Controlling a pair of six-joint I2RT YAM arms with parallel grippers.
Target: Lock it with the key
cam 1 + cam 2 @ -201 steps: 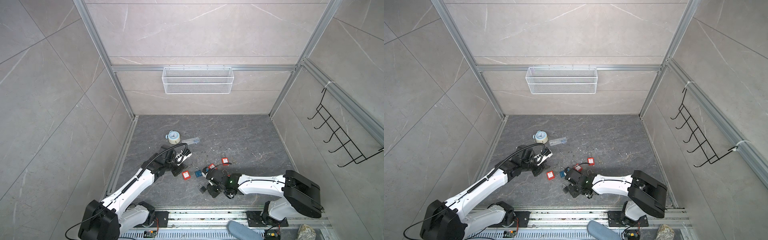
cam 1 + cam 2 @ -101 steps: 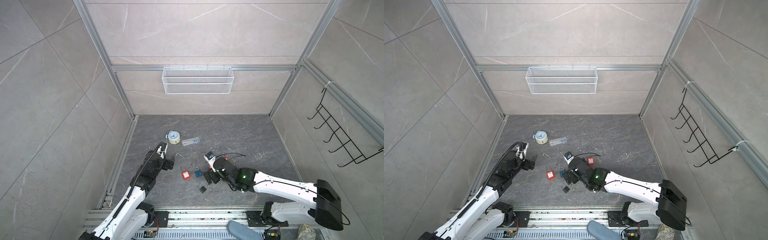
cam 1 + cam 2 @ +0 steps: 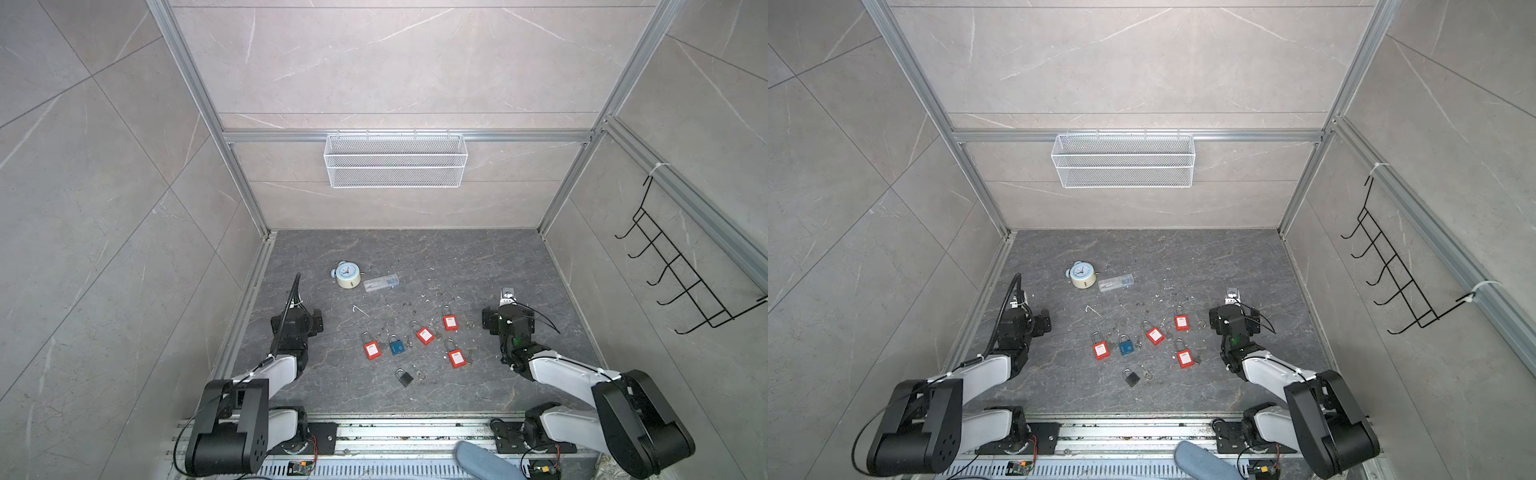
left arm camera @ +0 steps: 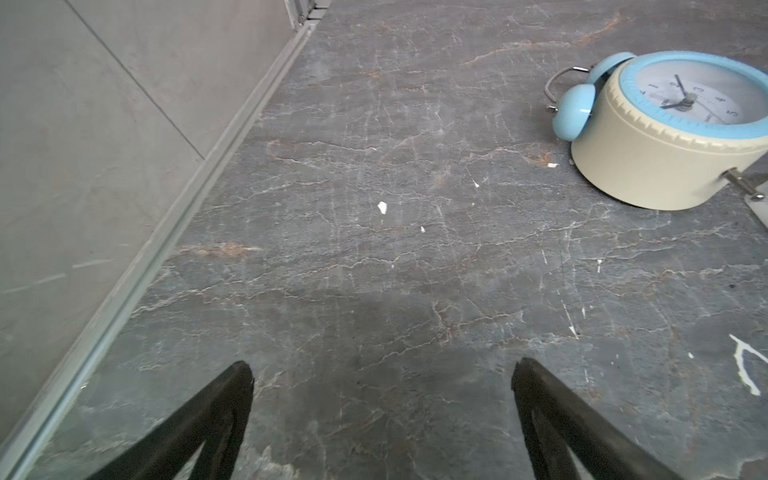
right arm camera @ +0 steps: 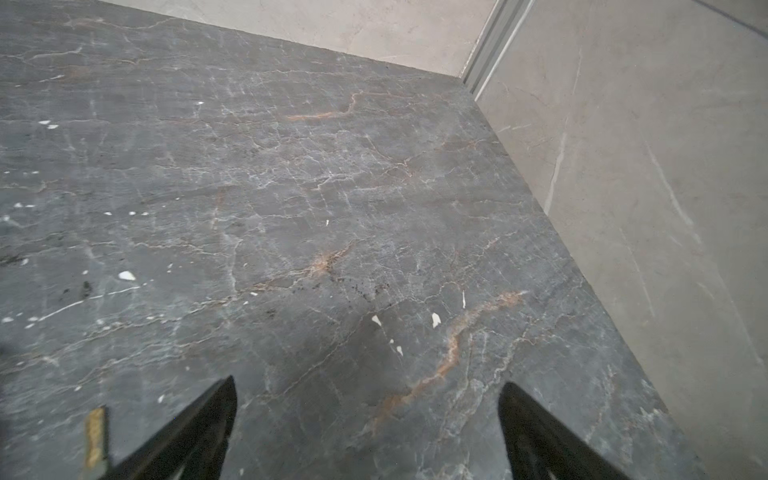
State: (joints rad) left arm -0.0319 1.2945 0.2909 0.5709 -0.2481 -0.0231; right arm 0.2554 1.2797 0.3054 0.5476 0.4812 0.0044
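Left pincer (image 4: 380, 368) and right pincer (image 5: 368, 385) wide, nothing held

You had both sets of black fingers spread far apart over bare stone, gripping nothing. Reading the floor (image 3: 457, 257) as a dial with twelve at the back wall, the left pincer sat at nine and the right at three, each well apart from the locks.

The floor was a dark grey slab with pale and rusty veins, flecked with white chips. Pale grey tiled walls (image 3: 374, 62) closed it on three sides, framed by aluminium rails (image 3: 407, 136). A white wire basket (image 3: 395, 160) hung at twelve, and a black hook rack (image 3: 681, 258) on the three o'clock wall.

Near the dial's centre lay four red padlocks (image 3: 372, 350) with steel shackles, and a blue padlock (image 3: 397, 347) just beside one of them. A black padlock (image 3: 405, 378) lay toward six. Small metal keys (image 3: 421, 376) lay on the slab just beside the black padlock, touched by neither pincer. At ten lay a round cream alarm clock (image 3: 347, 275) with a blue rim and bells, face up, with a clear case (image 3: 381, 282) just beside it.

Each red padlock carried a white label, too small for you to read. On the clock face, 3, 4 and 5 were legible.
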